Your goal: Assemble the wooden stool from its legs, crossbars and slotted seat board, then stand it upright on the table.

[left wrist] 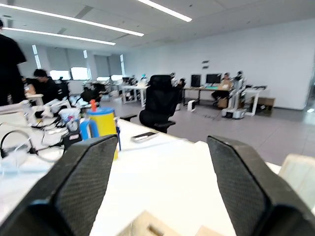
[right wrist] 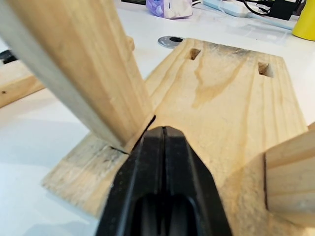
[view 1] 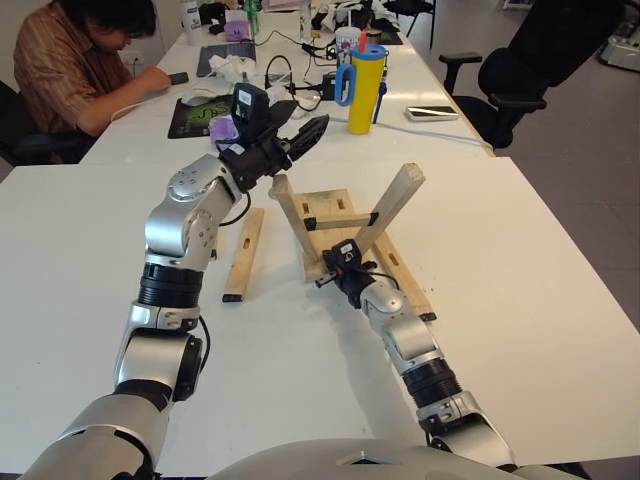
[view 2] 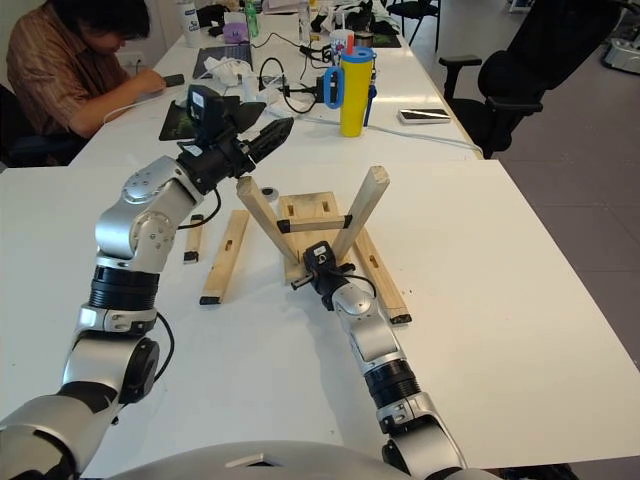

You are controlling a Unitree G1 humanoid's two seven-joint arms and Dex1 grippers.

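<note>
The slotted seat board (view 1: pixel 398 268) lies flat on the white table. Two legs (view 1: pixel 293 225) (view 1: pixel 390 208) stand slanted in its slots, forming a V, joined by a crossbar (view 1: pixel 340 221). My left gripper (view 1: pixel 303 131) hovers open just above and behind the top of the left-hand leg, not touching it; its fingers (left wrist: pixel 88 187) are spread wide. My right gripper (view 1: pixel 334 271) is shut, holding nothing, its tip (right wrist: pixel 164 147) pressed on the board at the foot of a leg (right wrist: pixel 83 69). A loose leg (view 1: pixel 244 252) lies to the left; another piece (view 2: pixel 194 238) lies beside it.
A yellow bottle with a blue handle (view 1: pixel 365 85), a phone (view 1: pixel 432 113), cables and a mouse pad sit on the table behind. A person works at the back left. A black office chair (view 1: pixel 520 80) stands at the back right.
</note>
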